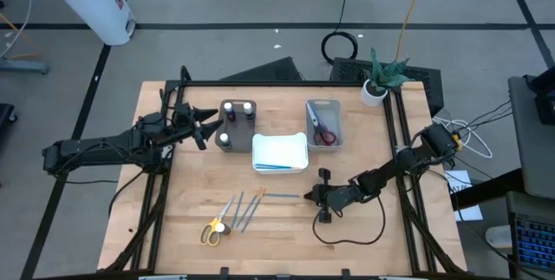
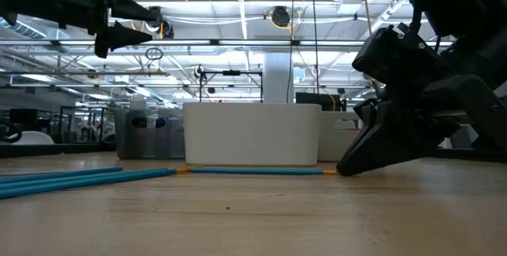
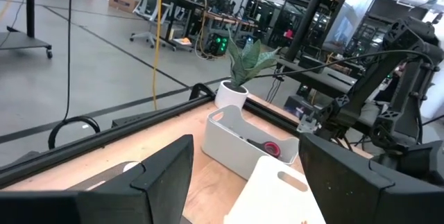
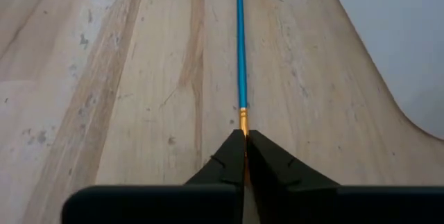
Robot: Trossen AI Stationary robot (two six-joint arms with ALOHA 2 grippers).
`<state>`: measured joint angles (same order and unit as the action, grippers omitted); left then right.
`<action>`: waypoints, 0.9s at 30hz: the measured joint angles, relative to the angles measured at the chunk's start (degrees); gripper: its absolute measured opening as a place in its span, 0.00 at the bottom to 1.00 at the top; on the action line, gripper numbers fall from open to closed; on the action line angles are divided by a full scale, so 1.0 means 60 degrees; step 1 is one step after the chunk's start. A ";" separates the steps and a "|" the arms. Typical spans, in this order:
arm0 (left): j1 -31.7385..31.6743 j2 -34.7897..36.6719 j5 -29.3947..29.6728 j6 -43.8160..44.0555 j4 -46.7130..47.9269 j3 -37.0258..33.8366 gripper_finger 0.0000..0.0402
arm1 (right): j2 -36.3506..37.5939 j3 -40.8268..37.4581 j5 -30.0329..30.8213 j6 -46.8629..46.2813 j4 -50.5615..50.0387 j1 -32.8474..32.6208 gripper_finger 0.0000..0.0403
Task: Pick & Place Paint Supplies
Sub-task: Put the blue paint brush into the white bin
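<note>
A brush (image 1: 279, 197) lies on the table (image 1: 364, 254) before the white tray (image 1: 280, 152), right of the scissors (image 1: 214, 229).

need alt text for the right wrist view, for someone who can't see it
The right end effector is shut on the gold-banded end of a thin blue brush lying on the wooden table, its two dark fingers meeting in a point. The brush runs straight away from them, beside the pale curved wall of a white tray.

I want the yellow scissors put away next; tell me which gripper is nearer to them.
Right. The right gripper is low on the table beside the brushes, shut on the blue brush, a short way from the yellow scissors. The left gripper, open, hovers up by the brown tray, farther away.
</note>
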<state>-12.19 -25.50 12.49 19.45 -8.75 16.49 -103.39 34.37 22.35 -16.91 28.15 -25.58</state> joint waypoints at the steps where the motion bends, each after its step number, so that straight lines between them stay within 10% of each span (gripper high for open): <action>1: 0.0000 0.0000 0.0000 -0.0053 0.0000 0.0000 0.67 | 0.0022 -0.0004 0.0007 0.0010 0.0091 0.0000 0.01; 27: 0.0000 0.0000 -0.0169 -0.0160 -0.0007 0.0000 0.67 | 0.2402 0.0151 0.0109 0.1004 0.1827 0.0772 0.00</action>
<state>-12.19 -25.50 11.48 18.49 -8.80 16.49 -88.98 35.27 23.01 -10.89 39.11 -20.95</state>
